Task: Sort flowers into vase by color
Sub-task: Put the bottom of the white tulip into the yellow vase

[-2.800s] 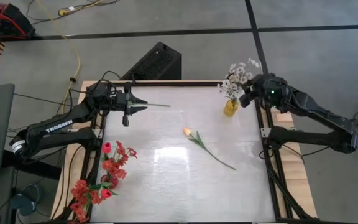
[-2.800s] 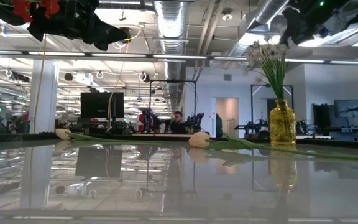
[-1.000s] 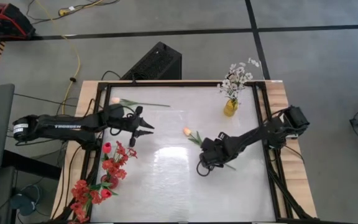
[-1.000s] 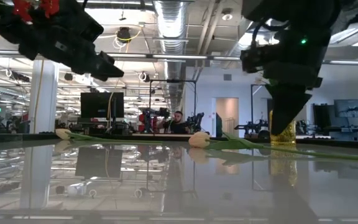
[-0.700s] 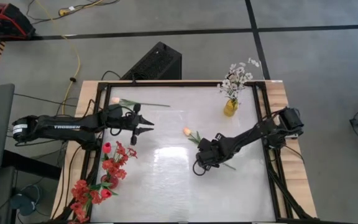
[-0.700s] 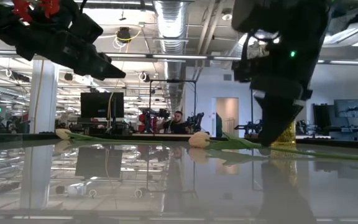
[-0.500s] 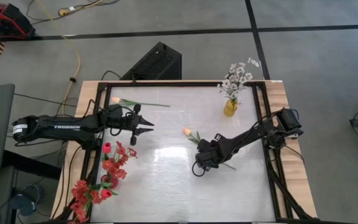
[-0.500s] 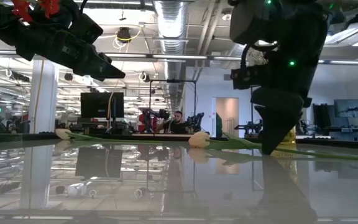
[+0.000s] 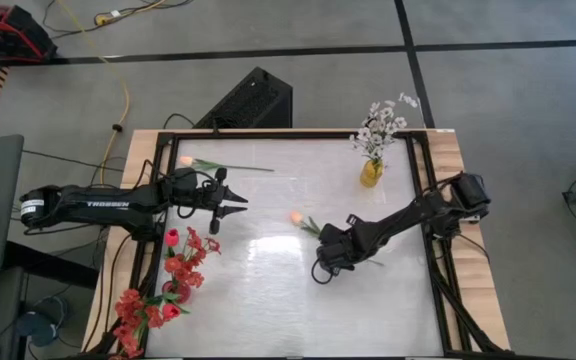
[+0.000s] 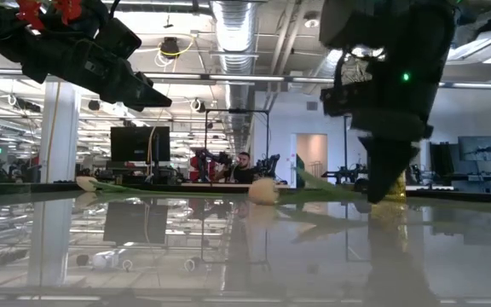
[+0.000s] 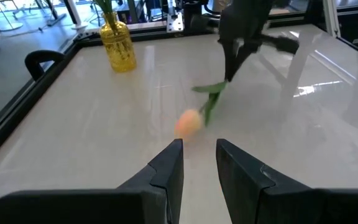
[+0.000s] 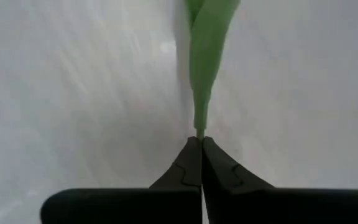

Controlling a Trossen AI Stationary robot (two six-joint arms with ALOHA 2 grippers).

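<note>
So pickup step, I judge: the right gripper (image 9: 319,269), mid-table, has its fingers pinched together on the thin green stem of the peach-yellow artificial tulip (image 9: 296,217), blossom lying just left and far of it. Next move calls for lifting and carrying it; no peach-coloured vase is visible, only the yellow glass vase (image 9: 371,172) with white sprays far right. Left gripper (image 9: 230,197) hovers at table's left, fingers slightly apart, holding nothing.

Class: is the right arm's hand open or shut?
Shut: in the right wrist view the right hand's fingers meet, pinching the peach tulip's green stem.
</note>
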